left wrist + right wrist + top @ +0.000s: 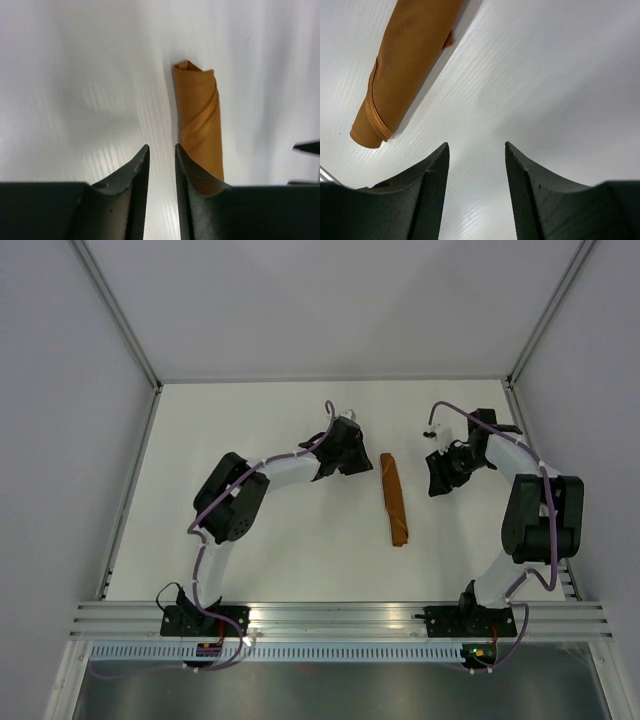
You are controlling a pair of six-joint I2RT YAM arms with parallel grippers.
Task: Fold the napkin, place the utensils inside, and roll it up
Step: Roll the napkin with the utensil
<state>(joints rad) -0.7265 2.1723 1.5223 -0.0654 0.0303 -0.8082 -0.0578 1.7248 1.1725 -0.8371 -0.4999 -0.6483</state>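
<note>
Left end effector (161, 147): jaws narrow, a thin slot with only white bench (280, 550) showing through it. You hold nothing there. In the top view it (356, 464) sits just beside the far end of the roll, on its left.

Right end effector (476, 145): jaws moderately wide, bare bench between them, nothing gripped. From above it (438, 480) stands on the roll's right, farther off than the left one.

The napkin (394, 498) lies between your two end effectors as a tight, slim roll. Its long axis runs far-to-near across the bench, the near end leaning slightly toward the right arm's side.

Material: rust-orange cloth with a faint sheen. The left wrist view (200, 120) shows a diagonal spiral seam down the roll and a small curled opening at its far end. The right wrist view (405, 65) shows a stitched hem wrapping the rounded end and a small corner flap along the side. What the roll contains cannot be told.

Bench: smooth, white, finely ribbed. White surface shows on both sides of the roll and toward the near edge. Metal rails (340, 618) border the bench at the near edge, with grey walls on the other three sides.
</note>
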